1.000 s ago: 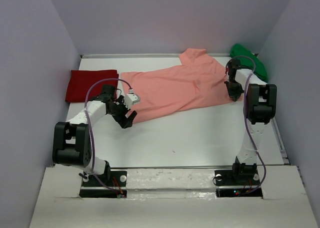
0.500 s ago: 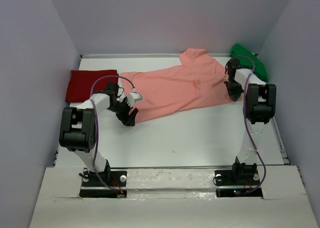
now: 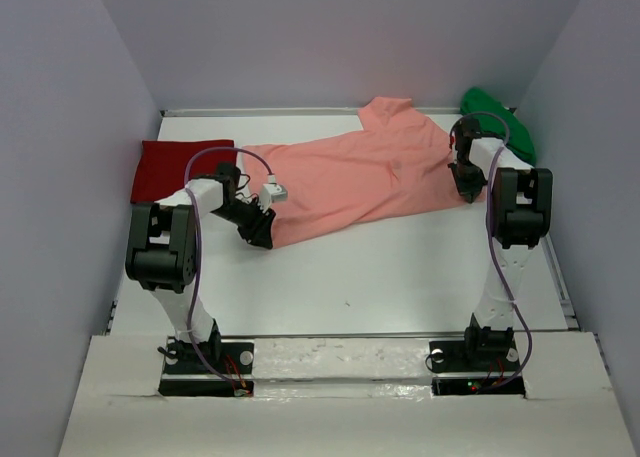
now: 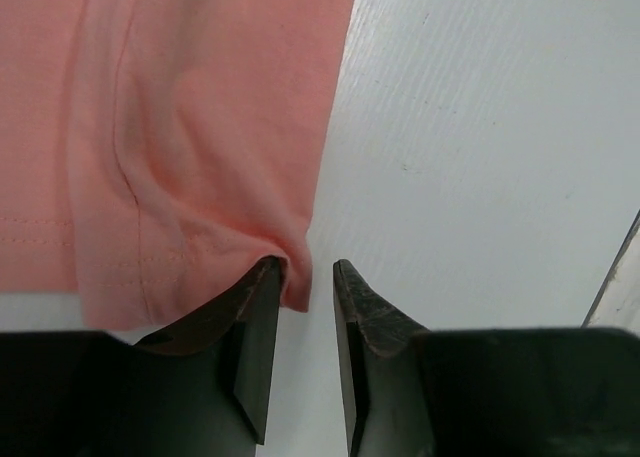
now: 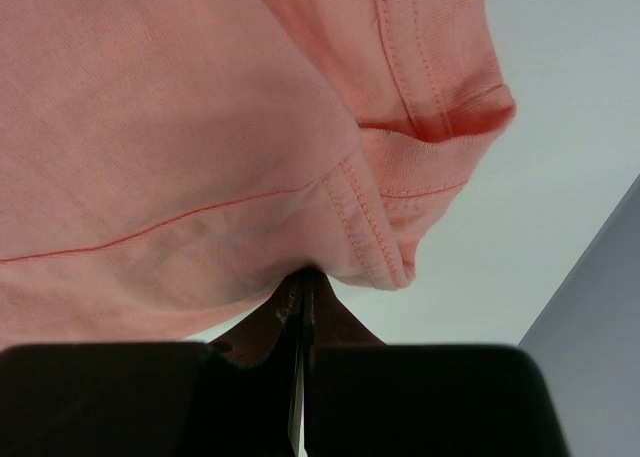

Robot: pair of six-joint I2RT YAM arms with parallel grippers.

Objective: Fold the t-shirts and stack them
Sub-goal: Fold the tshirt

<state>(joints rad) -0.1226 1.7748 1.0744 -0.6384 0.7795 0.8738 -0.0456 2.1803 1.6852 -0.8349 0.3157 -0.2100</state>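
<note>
right end effector [image 5: 303, 289] is clamped on the salmon-pink t-shirt [image 3: 350, 177]; left end effector [image 4: 305, 269] stands half open, hem corner barely between its jaws, so it likely should reach deeper before pinching.

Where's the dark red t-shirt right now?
The dark red t-shirt lies folded at the table's far left in the top view, just left of the salmon-pink t-shirt.
</note>
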